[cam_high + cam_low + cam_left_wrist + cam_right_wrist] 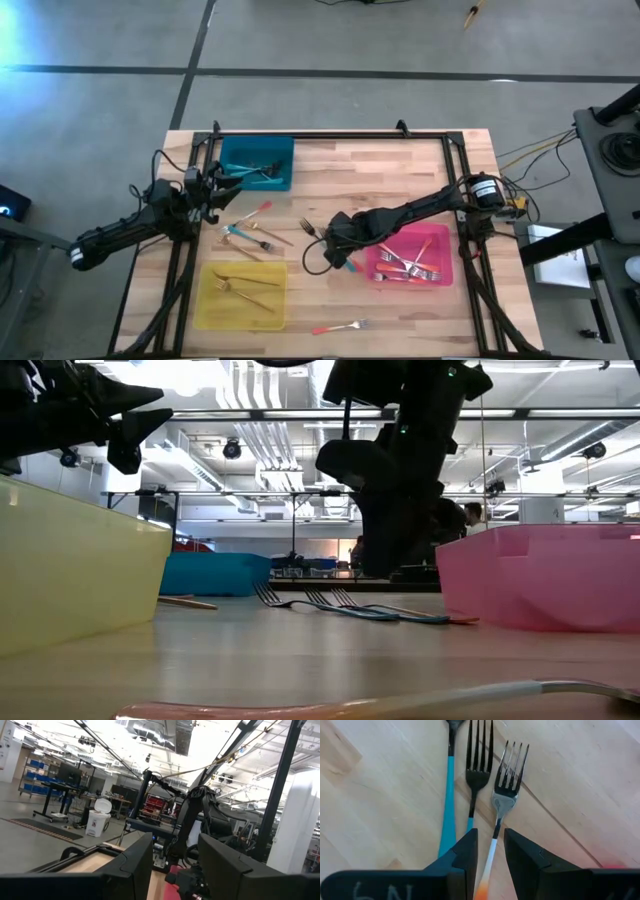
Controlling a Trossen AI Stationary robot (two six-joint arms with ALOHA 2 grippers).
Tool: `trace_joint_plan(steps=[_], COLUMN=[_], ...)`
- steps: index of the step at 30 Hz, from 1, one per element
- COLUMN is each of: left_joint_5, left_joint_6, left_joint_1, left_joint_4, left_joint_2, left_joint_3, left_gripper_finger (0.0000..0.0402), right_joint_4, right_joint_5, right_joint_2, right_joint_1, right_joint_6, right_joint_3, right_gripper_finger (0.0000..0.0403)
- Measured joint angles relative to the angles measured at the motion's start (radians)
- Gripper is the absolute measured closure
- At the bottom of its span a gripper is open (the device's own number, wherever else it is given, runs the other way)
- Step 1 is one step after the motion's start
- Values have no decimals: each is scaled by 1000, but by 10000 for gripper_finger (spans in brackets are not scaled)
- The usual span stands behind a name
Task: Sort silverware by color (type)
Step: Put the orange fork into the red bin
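Three forks lie side by side on the wooden table. In the right wrist view, two have teal handles (449, 795) (476, 775) and one has a white-to-coral handle (496, 832). My right gripper (491, 837) points down over them, left of the pink tray (440, 240). It is open, with one finger on each side of the coral fork's handle and a gap showing on both sides. In the low view it stands over the forks (340, 605). My left gripper (220, 190) is open and empty, held above the table by the teal tray (282, 150), its fingers level (175, 855).
The teal tray holds teal forks, the pink tray holds several coral forks, and the yellow tray (215, 312) at the near left holds gold forks. Loose forks lie mid-table (250, 232), and one coral fork (340, 327) lies near the front edge. Black frame rails run along the table's sides.
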Motion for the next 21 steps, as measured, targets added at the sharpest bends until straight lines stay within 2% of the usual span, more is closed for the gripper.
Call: trace_joint_plan(steps=[15, 21], left_joint_5=[0, 0], left_joint_6=[0, 0], left_joint_1=[0, 0], left_joint_4=[0, 0], left_joint_2=[0, 0], left_joint_3=[0, 0], left_gripper_finger=[260, 260], right_joint_4=[-15, -83], right_joint_5=[1, -16], right_joint_2=[2, 84], right_joint_1=[2, 15], right_joint_6=[7, -62], right_joint_3=[6, 94], right_gripper_finger=[316, 316])
